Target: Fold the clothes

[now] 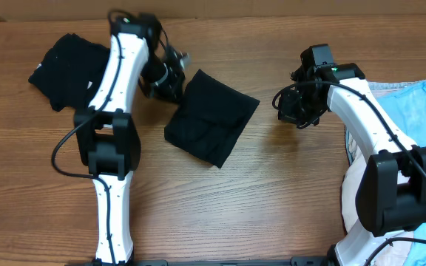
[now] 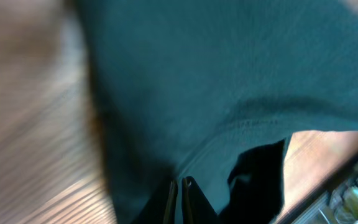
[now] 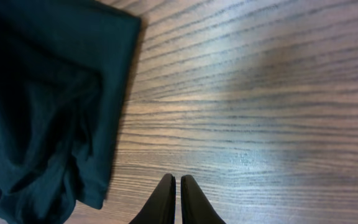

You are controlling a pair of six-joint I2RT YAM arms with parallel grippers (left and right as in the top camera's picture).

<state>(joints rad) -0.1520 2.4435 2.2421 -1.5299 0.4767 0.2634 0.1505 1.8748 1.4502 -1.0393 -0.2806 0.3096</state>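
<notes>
The wooden table (image 1: 272, 192) was seen from above, and the clothes were spread over it in three places. The largest mass lay at three o'clock, at the table's edge: a light blue printed T-shirt (image 1: 420, 111), spread flat and not folded, with some pale fabric (image 1: 394, 86) showing just beside it. These pieces were judged to be the work that was left.

Near the centre, a little towards eleven o'clock, a black shirt (image 1: 213, 122) was lying as a compact, squarish packet with its layers stacked. This one was judged to be folded and finished, or very nearly so. At ten o'clock a second black garment (image 1: 65, 70) was partly hidden by the left arm. Whether it was folded neatly could not be told.

The left gripper (image 2: 180, 182) was held above the upper left corner of the folded shirt. Its jaws were pressed together, and no cloth was seen between them, though this view was blurred. The right gripper (image 3: 178, 179) was at the three o'clock side of the same shirt, apart from it, over bare wood. Its jaws were likewise closed, and nothing was held in them.

So one garment at least was considered done, and several were considered not yet begun.
</notes>
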